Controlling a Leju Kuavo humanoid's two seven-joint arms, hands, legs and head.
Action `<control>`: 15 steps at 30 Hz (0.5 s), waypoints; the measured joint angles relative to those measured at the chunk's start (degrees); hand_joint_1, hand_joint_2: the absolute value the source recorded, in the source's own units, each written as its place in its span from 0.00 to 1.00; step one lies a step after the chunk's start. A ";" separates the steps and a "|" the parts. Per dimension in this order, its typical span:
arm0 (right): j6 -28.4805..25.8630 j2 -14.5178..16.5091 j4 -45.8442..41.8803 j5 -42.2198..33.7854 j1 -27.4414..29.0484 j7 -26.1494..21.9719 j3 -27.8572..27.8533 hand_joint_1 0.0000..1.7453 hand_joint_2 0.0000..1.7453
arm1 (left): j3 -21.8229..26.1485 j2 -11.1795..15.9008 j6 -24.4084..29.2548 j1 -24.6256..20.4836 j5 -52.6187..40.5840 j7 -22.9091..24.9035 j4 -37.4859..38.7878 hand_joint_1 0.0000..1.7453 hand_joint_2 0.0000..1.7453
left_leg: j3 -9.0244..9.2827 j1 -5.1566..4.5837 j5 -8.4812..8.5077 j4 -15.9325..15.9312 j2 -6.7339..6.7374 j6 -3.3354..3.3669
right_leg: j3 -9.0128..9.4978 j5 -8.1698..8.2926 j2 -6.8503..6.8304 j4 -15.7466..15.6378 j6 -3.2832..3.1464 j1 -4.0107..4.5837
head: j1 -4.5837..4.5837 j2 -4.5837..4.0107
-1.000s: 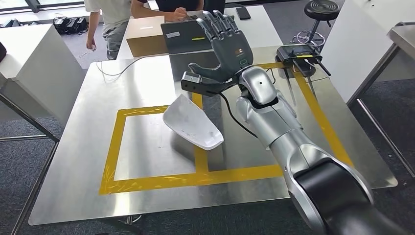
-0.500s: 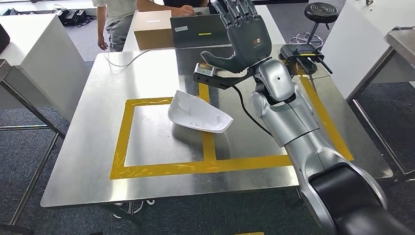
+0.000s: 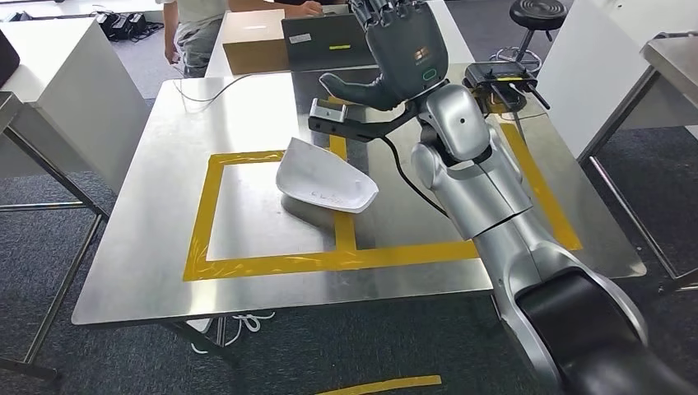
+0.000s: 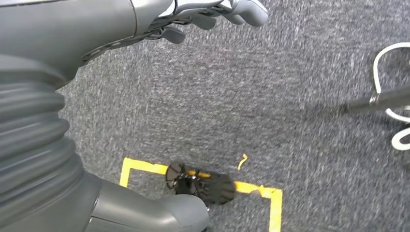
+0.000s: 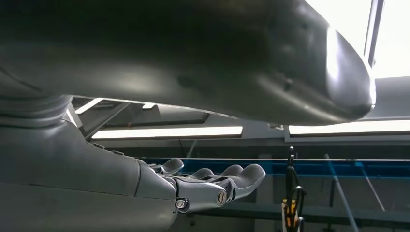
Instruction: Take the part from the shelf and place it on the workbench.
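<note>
White part [image 3: 325, 177] on workbench [image 3: 156, 197]; right hand [image 3: 403, 53] empty (raised).

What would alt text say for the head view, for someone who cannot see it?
A white curved part lies on a steel workbench, across yellow tape lines. The silver right arm's robot hand is raised above the table, open and holding nothing.

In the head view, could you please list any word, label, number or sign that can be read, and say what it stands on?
None can be read.
Right hand: a small orange and white mark on its back, too small to read.
White part: faint dark marks on its surface, blurred.
Laptop: a white sticker and a yellow strip, no readable text.
Cardboard box: a pale label, unreadable.
</note>
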 joint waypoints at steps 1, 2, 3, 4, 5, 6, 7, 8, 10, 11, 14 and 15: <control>-0.04 -0.05 -0.33 0.01 0.13 0.04 0.09 0.00 0.00 | 0.00 -0.01 -0.01 0.00 -0.17 -0.02 0.01 0.00 1.00 | -0.60 0.02 -1.31 1.31 -0.03 -0.27 | -0.24 0.47 -0.11 -0.33 -0.46 -0.20 | -0.10 0.00; -0.04 -0.14 -0.71 0.02 0.30 0.10 0.16 0.00 0.00 | 0.00 0.01 -0.01 -0.04 -0.33 -0.04 0.02 0.00 1.00 | -1.53 0.09 -3.34 3.75 -0.04 -0.50 | -0.58 0.96 -0.19 -0.50 -0.80 -0.33 | -0.18 0.00; 0.04 -0.29 -1.09 0.02 0.55 0.18 0.23 0.00 0.00 | 0.00 0.03 -0.02 -0.12 -0.48 -0.05 0.03 0.00 1.00 | -2.61 0.11 -5.71 7.27 -0.05 -0.73 | -1.04 1.38 -0.20 -0.51 -0.99 -0.31 | -0.27 0.00; 0.18 -0.54 -1.50 0.03 0.91 0.27 0.28 0.00 0.00 | 0.00 0.06 -0.02 -0.19 -0.63 -0.04 0.02 0.00 1.00 | -3.66 0.17 -7.67 11.07 -0.05 -0.94 | -1.56 1.78 -0.21 -0.47 -1.04 -0.29 | -0.30 0.00; 0.34 -0.84 -1.93 0.04 1.36 0.36 0.32 0.00 0.00 | 0.00 0.09 -0.02 -0.23 -0.81 -0.01 0.02 0.00 1.00 | -4.24 0.21 -8.75 13.95 -0.05 -1.09 | -2.09 2.18 -0.22 -0.39 -1.00 -0.28 | -0.30 0.00; 0.49 -1.14 -2.39 0.04 1.82 0.45 0.34 0.00 0.00 | 0.00 0.10 -0.02 -0.26 -1.02 0.04 0.02 0.00 1.00 | -3.99 0.24 -8.70 15.13 -0.04 -1.17 | -2.65 2.58 -0.23 -0.26 -0.93 -0.29 | -0.30 0.00; 0.58 -1.45 -2.85 0.05 2.18 0.54 0.36 0.00 0.00 | 0.00 0.11 -0.02 -0.27 -1.20 0.11 0.02 0.00 1.00 | -2.75 0.30 -7.59 14.16 -0.03 -1.19 | -3.22 2.95 -0.22 -0.09 -0.81 -0.31 | -0.30 0.00; 0.62 -1.71 -3.31 0.05 2.40 0.59 0.37 0.00 0.00 | 0.00 0.14 -0.02 -0.31 -1.34 0.19 0.01 0.00 1.00 | -0.53 0.36 -5.94 11.17 -0.03 -1.15 | -3.78 3.29 -0.20 0.12 -0.64 -0.35 | -0.30 0.00; 0.67 -2.10 -4.19 0.05 2.54 0.64 0.37 0.00 0.00 | 0.00 0.18 -0.02 -0.48 -1.47 0.29 0.00 0.00 1.00 | 4.34 0.27 -4.58 3.59 -0.12 -0.94 | -4.75 3.97 -0.15 0.49 -0.10 -0.37 | -0.28 0.00; 0.69 -2.23 -4.55 0.06 2.57 0.63 0.37 0.00 0.00 | 0.00 0.20 -0.03 -0.55 -1.49 0.32 0.00 0.00 1.00 | 5.82 0.12 -4.57 0.99 -0.22 -0.71 | -5.05 4.39 -0.13 0.55 0.24 -0.36 | -0.27 0.00; 0.84 -2.65 -5.08 0.07 2.74 0.62 0.39 0.00 0.00 | 0.00 0.20 -0.04 -0.58 -1.50 0.36 0.01 0.00 1.00 | 5.86 -0.21 -4.11 -0.66 -0.39 0.44 | -5.48 5.82 -0.10 0.03 1.34 -0.41 | -0.26 0.00; 0.91 -2.89 -5.13 0.07 2.80 0.63 0.39 0.00 0.00 | 0.00 0.19 -0.04 -0.58 -1.50 0.38 0.01 0.00 1.00 | 5.41 -0.14 -3.56 -0.81 -0.31 0.93 | -5.79 5.44 -0.07 0.20 1.68 -0.46 | -0.26 0.00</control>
